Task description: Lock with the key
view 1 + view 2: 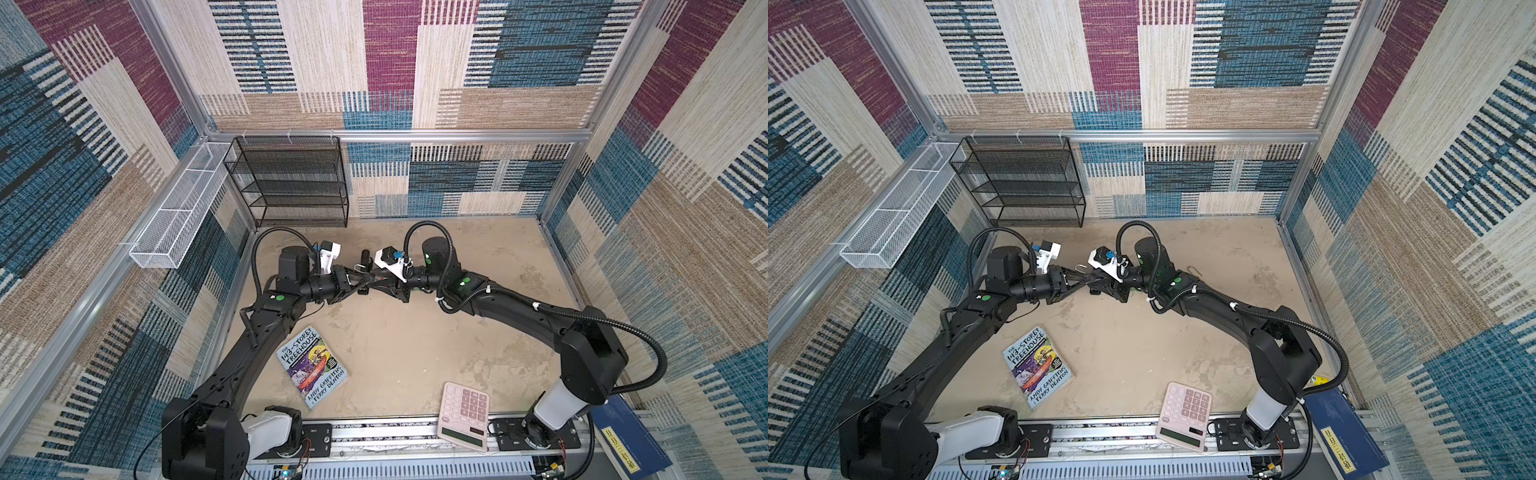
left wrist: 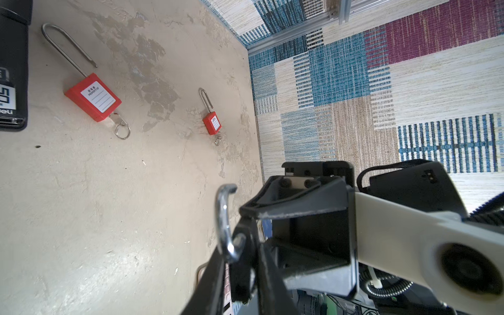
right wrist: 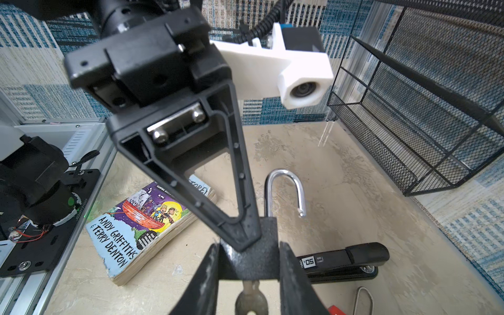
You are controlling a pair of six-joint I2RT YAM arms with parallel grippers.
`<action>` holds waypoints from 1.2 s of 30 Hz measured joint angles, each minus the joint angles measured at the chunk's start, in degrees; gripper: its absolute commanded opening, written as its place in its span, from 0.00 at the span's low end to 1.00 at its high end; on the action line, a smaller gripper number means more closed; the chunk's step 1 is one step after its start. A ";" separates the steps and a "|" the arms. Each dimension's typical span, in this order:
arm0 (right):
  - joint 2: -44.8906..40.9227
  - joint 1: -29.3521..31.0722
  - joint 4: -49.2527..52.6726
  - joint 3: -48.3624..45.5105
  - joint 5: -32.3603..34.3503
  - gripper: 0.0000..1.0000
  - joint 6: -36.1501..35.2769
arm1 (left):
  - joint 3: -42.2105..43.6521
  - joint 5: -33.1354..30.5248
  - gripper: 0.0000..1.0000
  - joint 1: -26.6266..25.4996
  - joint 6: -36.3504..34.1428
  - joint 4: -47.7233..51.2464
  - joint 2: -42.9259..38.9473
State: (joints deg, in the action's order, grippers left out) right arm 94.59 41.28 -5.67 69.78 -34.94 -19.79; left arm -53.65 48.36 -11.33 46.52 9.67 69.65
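Note:
A black padlock (image 3: 264, 245) hangs in the air between the two arms, its silver shackle (image 3: 283, 177) swung open. My right gripper (image 3: 249, 261) is shut on the sides of the lock's body. A dull metal key (image 3: 251, 300) sticks out of the lock's underside between the right fingers. My left gripper (image 2: 240, 251) comes from the opposite side. Its jaws are closed on the body just under the shackle (image 2: 222, 218), and one finger (image 3: 240, 229) lies across the lock's face. In both top views the grippers meet tip to tip above the middle of the floor (image 1: 368, 281) (image 1: 1089, 279).
Two red padlocks (image 2: 94, 98) (image 2: 212, 122) with long open shackles and keys lie on the beige floor. A black stapler (image 3: 343, 261) lies close below. A book (image 1: 311, 368) and a pink calculator (image 1: 465, 415) lie near the front, with a black mesh shelf (image 1: 291, 183) and a white basket (image 1: 178, 212) behind.

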 measured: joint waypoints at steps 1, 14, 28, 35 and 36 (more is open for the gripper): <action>0.02 -0.02 0.15 0.07 0.02 0.27 0.00 | -0.13 0.00 0.08 -0.04 0.00 -0.02 0.09; -1.84 -0.15 0.42 -0.92 -0.02 0.82 1.25 | -0.44 -0.44 0.00 -0.20 -0.63 -0.55 -0.02; -19.02 -7.34 -19.87 -18.10 -5.14 0.85 32.39 | 3.06 5.27 0.00 -1.92 0.55 -27.74 0.20; -20.44 -8.31 -28.20 -18.27 -6.47 0.83 47.06 | 5.99 6.10 0.00 -3.37 10.78 -55.32 4.20; -20.35 -8.39 -28.30 -17.42 -6.71 0.82 48.15 | 6.01 6.12 0.00 -3.63 11.56 -57.72 4.31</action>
State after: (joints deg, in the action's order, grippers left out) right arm 74.24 32.88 -33.98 52.36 -41.65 28.36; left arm -47.64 54.48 -14.96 58.08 -48.05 73.95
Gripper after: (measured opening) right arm 0.830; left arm 0.104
